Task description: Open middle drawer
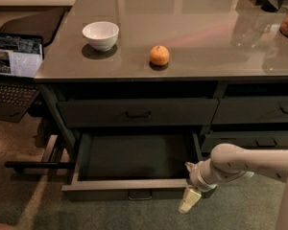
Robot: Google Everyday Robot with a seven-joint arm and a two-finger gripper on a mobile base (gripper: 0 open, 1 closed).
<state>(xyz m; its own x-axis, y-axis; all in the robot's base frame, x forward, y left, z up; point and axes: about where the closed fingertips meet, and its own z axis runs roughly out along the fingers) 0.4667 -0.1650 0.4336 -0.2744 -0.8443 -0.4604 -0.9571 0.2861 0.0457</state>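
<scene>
The middle drawer (134,157) is pulled far out below the closed top drawer (138,112). Its dark shallow inside shows, and its flat front (105,186) carries a small bar handle (140,194). My gripper (188,184) is at the right end of the drawer front, on the pale arm (245,162) that comes in from the right. It is open: one pale finger (189,201) points down past the front and the other finger (188,166) sits just inside the drawer's right corner. It holds nothing.
On the grey counter (206,37) stand a white bowl (101,35) and an orange (159,55). A laptop (14,66) sits on a low stand at the left. More closed drawers (259,110) are at the right. Carpet lies in front.
</scene>
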